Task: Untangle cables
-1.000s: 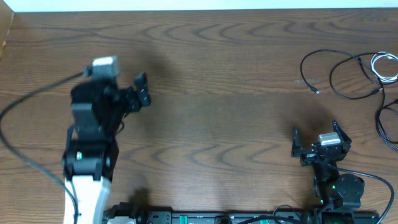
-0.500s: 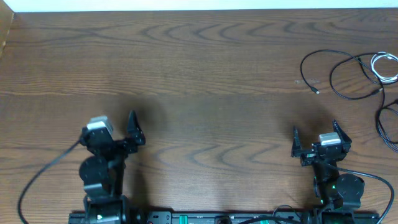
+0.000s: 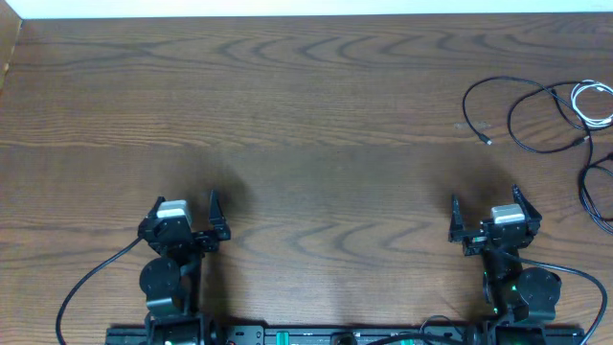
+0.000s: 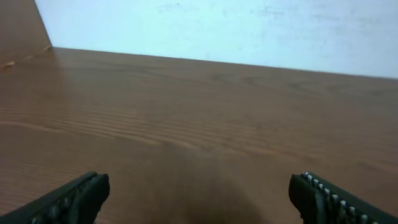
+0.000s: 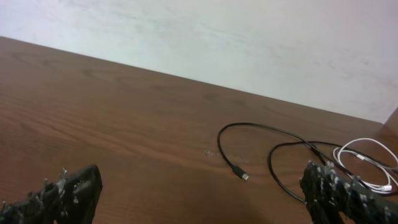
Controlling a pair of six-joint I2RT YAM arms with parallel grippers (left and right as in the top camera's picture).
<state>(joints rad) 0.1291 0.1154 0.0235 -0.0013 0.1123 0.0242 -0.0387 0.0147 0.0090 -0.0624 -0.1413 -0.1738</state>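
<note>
Left arm has pulled back to the near edge, left gripper (image 3: 184, 203) spread and empty like the right gripper (image 3: 486, 198); cables (image 3: 556, 93) lie loosely overlapped at the table's (image 3: 316, 115) far-right corner, so probably parked.

Overhead: fixed, looks straight down on the table (image 3: 306, 115) from high up. It covers the full width, with the far edge at the top of frame and the left gripper (image 3: 184, 199) and right gripper (image 3: 486, 196) near the bottom.

Left wrist cam: sits low and close to the wood, facing forward across it to the pale wall (image 4: 249, 25). Its own fingertips show in both lower corners.

Right wrist cam: same low forward pose and the same finger framing.

Overlap: right wrist and overhead both see the cables (image 3: 488, 141) at the table's far right. Left wrist overlaps overhead on the left stretch of tabletop.
</note>
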